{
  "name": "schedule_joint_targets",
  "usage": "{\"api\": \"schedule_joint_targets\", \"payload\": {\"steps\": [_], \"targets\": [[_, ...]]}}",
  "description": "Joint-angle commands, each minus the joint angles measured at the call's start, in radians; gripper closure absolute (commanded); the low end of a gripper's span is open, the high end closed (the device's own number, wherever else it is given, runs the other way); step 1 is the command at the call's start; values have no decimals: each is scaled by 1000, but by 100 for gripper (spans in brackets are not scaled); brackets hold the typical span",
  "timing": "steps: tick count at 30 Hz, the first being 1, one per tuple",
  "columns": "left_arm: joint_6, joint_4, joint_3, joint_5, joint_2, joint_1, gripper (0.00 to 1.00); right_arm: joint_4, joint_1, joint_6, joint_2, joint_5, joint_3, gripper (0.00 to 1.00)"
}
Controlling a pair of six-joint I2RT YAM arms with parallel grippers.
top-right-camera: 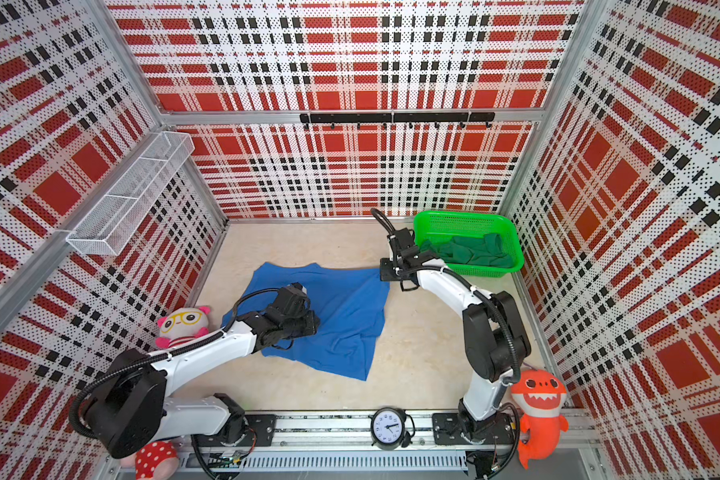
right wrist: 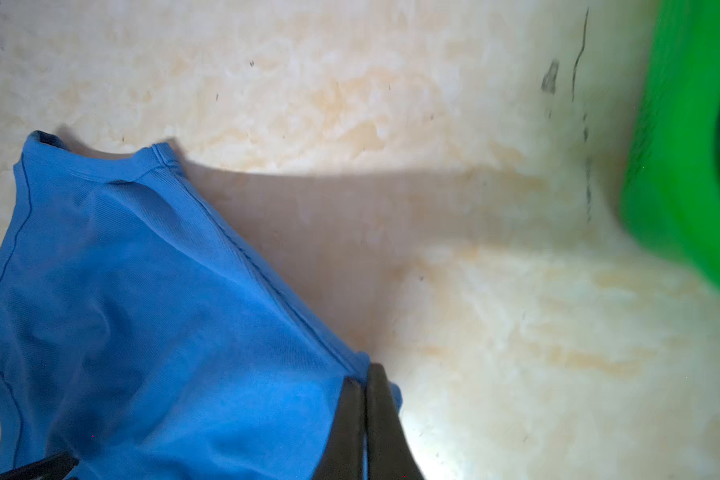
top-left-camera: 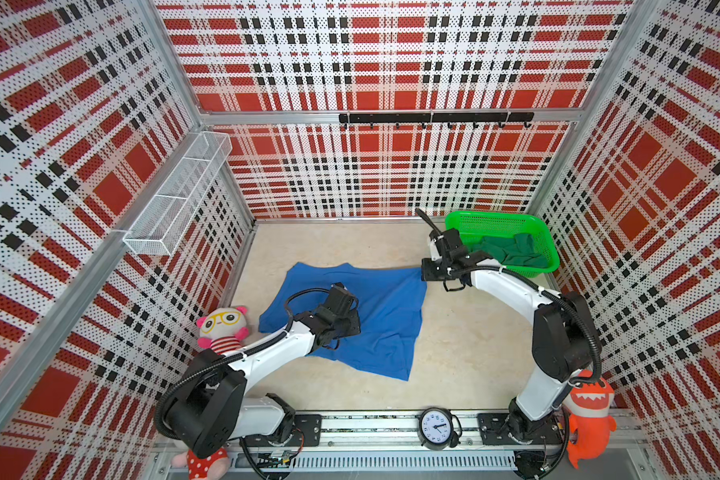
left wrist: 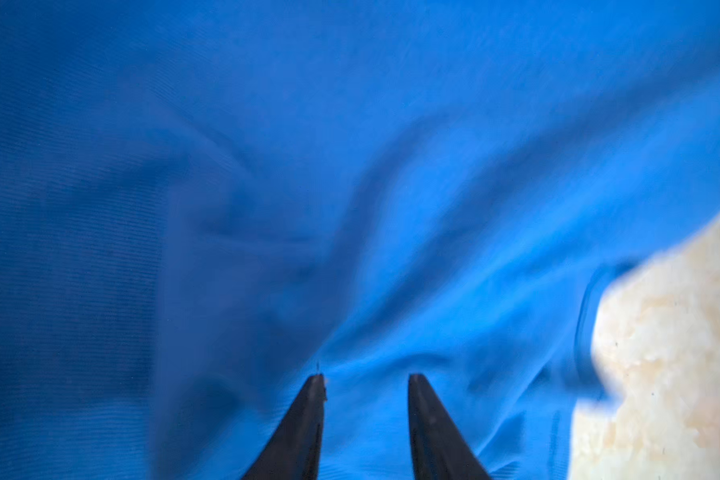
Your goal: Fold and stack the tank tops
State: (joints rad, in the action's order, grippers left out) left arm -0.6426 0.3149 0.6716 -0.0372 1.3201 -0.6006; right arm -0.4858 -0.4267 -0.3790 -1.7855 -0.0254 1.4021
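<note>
**Folding barely begun: blue top spread out, green top in the basket**

In a top view, the blue tank top [top-left-camera: 385, 316] lies spread and wrinkled. It is not yet folded. It lies under the left gripper [top-left-camera: 344, 296], and one corner reaches the right gripper [top-left-camera: 425, 272]. The green tank top [top-left-camera: 512, 251] sits crumpled in the basket [top-left-camera: 495, 216], just beyond the right jaws.

Left wrist view: your left jaws stand apart over blue cloth and pinch nothing.

Right wrist view: your right jaws are closed on a corner of the blue top.

I judge that both folds and the stacking remain.

Probably a lab cell — plaid pegboard walls [top-left-camera: 391, 62]
</note>
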Motion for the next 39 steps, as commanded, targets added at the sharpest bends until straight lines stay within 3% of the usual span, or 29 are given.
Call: {"api": "schedule_joint_targets", "payload": {"steps": [1,7,17,26,27,30,32,36,39], "targets": [[10,33,19,-28,24,-23,62,-51,40,146,-91,96,107,100],[8,51,10,-52,47,-32,58,-50,63,177,-167,76,196,100],[49,-114,-19,-59,158,157,58,-11,66,185,-217,65,185,100],[101,-170,3,-49,301,220,57,109,69,237,-314,214,233,100],[101,-172,3,-47,304,220,57,112,71,239,-332,224,256,95],[93,-175,-3,-36,304,218,57,92,82,243,-362,226,346,56],[88,-174,-7,-33,296,210,57,35,83,242,-350,249,397,41],[71,-172,-22,-27,269,194,57,-38,68,195,-192,169,260,41],[66,-169,-27,-24,250,184,57,-121,34,123,-40,87,78,51]]}}
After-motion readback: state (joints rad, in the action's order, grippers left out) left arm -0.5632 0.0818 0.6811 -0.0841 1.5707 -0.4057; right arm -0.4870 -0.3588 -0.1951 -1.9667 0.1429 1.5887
